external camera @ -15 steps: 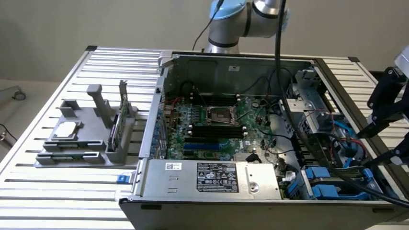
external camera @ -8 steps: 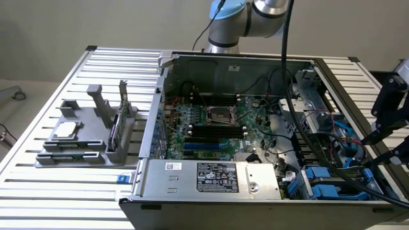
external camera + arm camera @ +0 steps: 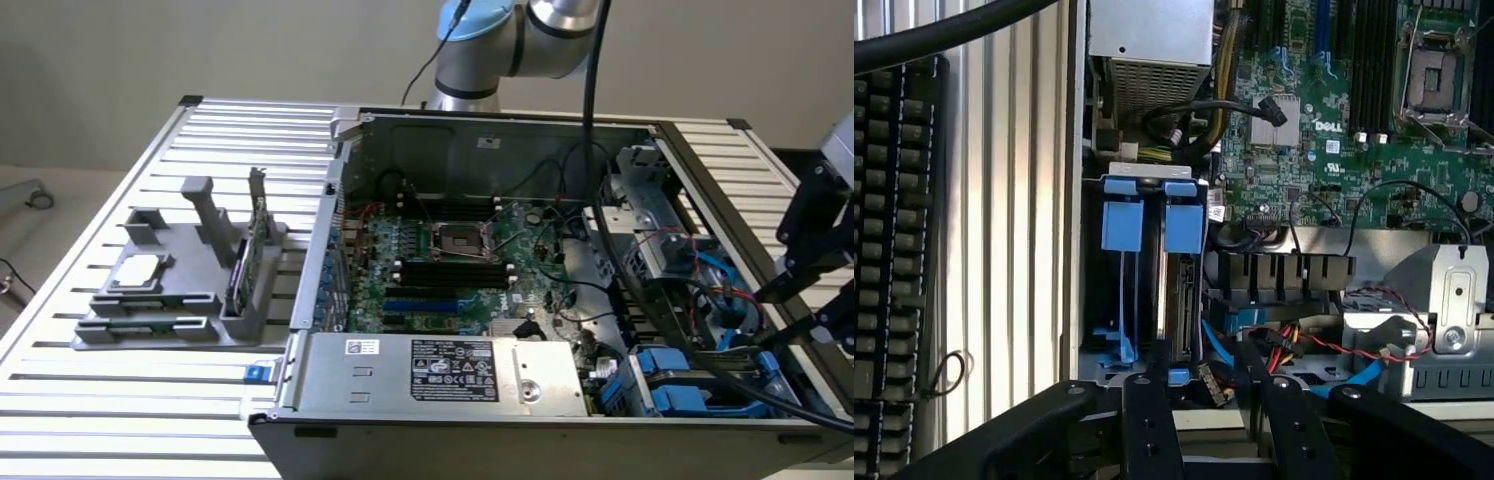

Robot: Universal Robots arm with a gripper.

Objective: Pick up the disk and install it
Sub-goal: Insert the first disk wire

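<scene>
The disk (image 3: 1181,300) stands on edge in the drive bay at the corner of the open computer case (image 3: 350,150). Its grey edge runs down from a blue carrier tab (image 3: 1184,228). A second blue carrier (image 3: 1124,225) stands beside it, on the side nearer the case wall. In the exterior view the blue carriers (image 3: 667,375) show at the case's near right corner. My gripper (image 3: 1221,425) hovers just over the bay, open, with nothing between its black fingers (image 3: 1151,420). It hangs above the case's right wall (image 3: 787,315) in the exterior view.
Red, yellow and blue cables (image 3: 1294,350) lie beside the bay. The silver power supply (image 3: 441,368) and the motherboard (image 3: 454,260) lie inside the case. A grey fixture (image 3: 174,300) holds a processor chip (image 3: 140,272) and a green card (image 3: 244,265). A black keyboard (image 3: 894,250) lies outside the case.
</scene>
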